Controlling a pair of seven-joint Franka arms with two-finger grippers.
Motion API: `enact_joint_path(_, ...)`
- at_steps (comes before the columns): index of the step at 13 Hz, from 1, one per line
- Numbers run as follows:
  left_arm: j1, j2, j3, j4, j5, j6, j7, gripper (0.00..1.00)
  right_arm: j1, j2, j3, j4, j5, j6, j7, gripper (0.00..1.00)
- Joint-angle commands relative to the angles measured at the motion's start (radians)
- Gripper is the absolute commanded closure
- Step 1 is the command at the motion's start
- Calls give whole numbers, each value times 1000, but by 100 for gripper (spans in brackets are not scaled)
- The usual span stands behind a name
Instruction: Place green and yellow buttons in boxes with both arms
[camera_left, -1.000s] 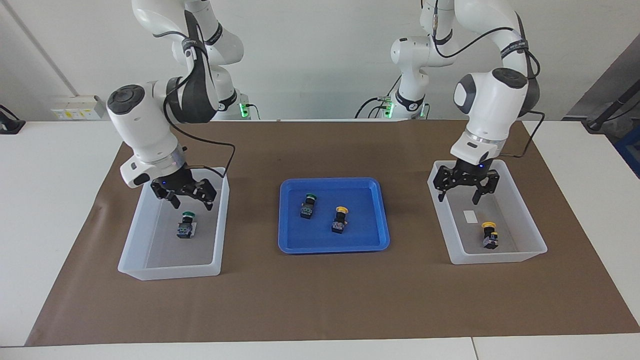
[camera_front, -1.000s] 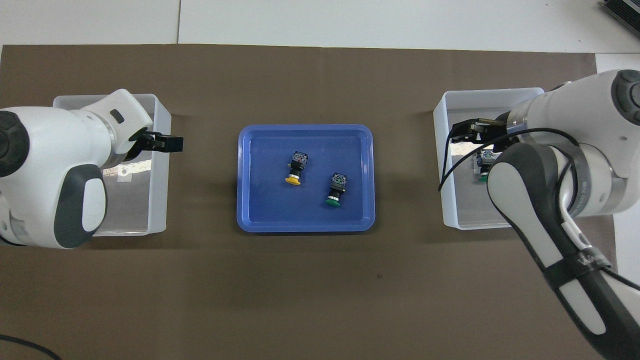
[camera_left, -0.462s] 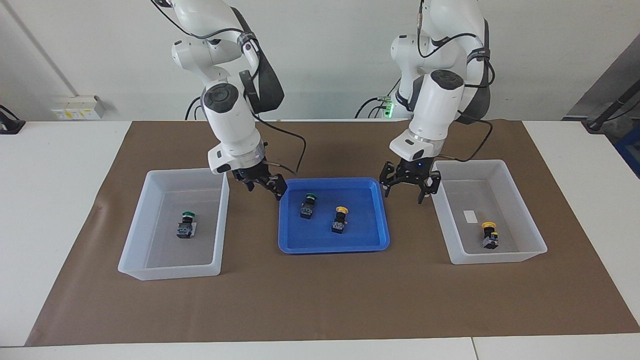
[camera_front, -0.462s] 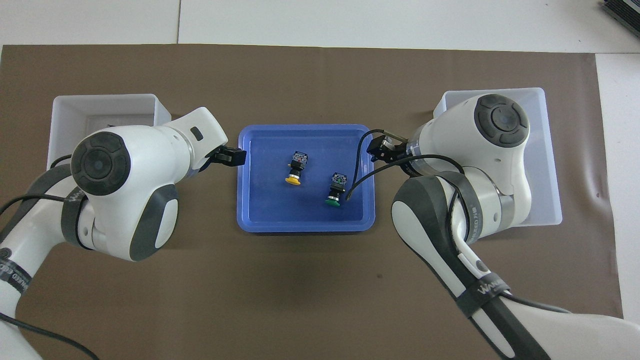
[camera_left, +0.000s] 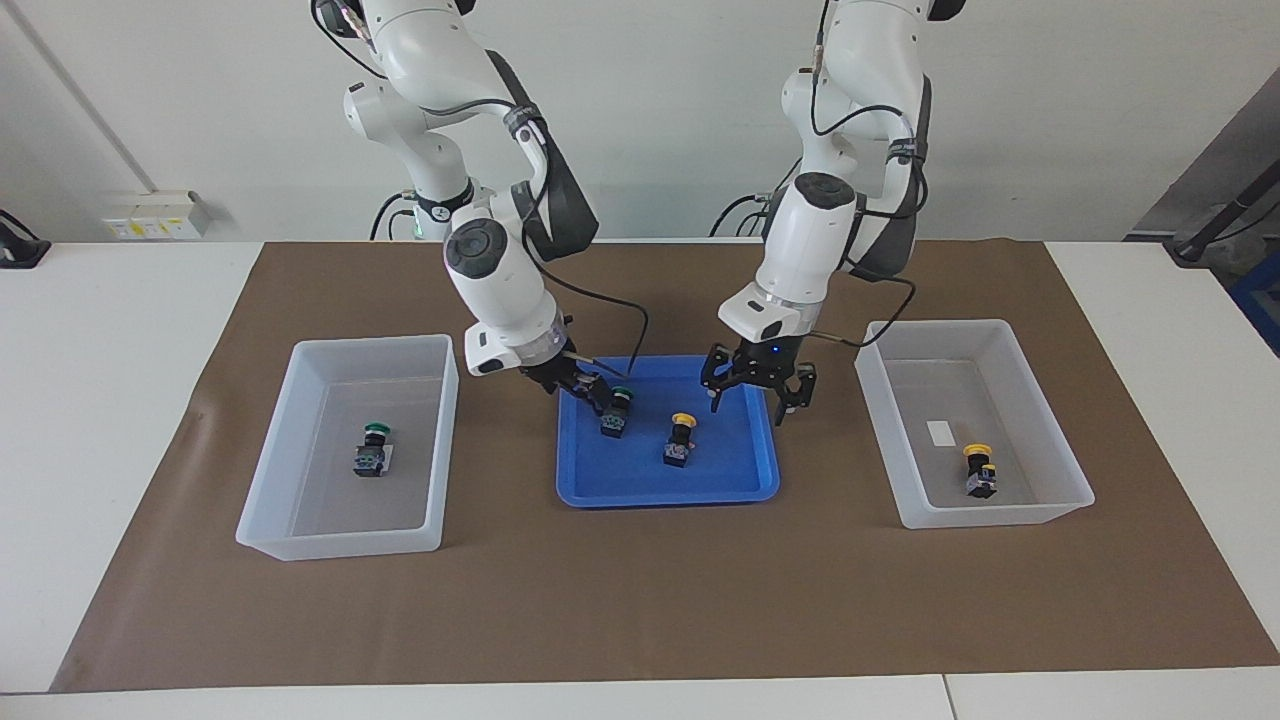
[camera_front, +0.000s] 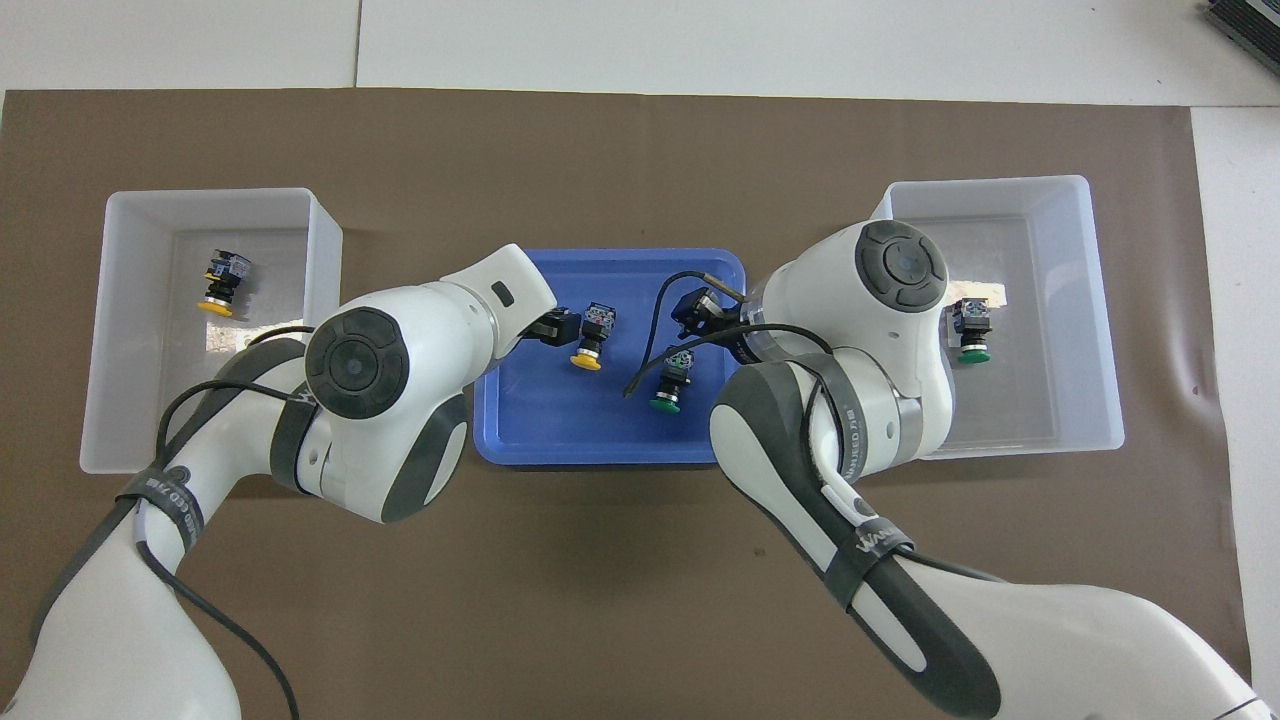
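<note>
Both arms are at the blue tray (camera_left: 665, 495) in the middle of the tabltop mat; one button of each colour is left in it.

Already placed: a green button (camera_left: 372, 450) in the box (camera_left: 440, 440) at the right arm's end, and a yellow button (camera_left: 978, 470) in the box (camera_left: 875, 420) at the left arm's end.

Right gripper (camera_left: 590, 388): low over the tray, near the black body of the tray's green button (camera_left: 617, 408). Contact not clear. This gripper is open.

Left gripper (camera_left: 757, 385): fingers spread wide, holding nothing, raised over the tray's rim at the left arm's end. The tray's yellow button (camera_left: 681, 437) lies from it toward the tray's middle, apart from the green one.

Long axes: in the overhead view the yellow (camera_front: 590, 335) and green (camera_front: 672, 378) buttons both lie with caps toward the robots and black bodies farther off, the green slightly slanted.

Pose: each arm leans in from its own base, wrist down, gripper angled toward the tray's centre.

Judgement: the right arm is nearer its grasp. The left must shift inward and descend, closing across the body rather than along the axis.
</note>
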Motion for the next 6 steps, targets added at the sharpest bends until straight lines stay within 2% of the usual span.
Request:
enact_joint_path(1, -45, 61, 17, 7, -3, 73, -29, 0, 17, 34, 1, -3, 23, 46, 28, 0)
enact_joint_path(3, -71, 122, 17, 8, -3, 190, -131, 0, 15, 48, 1, -1, 28, 46, 23, 0)
enact_joint_path(5, -77, 145, 17, 7, -3, 216, -149, 0, 15, 67, 2, -1, 40, 54, 29, 0)
enact_joint_path(6, -77, 148, 17, 7, -3, 217, -150, 0, 15, 73, 1, -1, 90, 58, 29, 1)
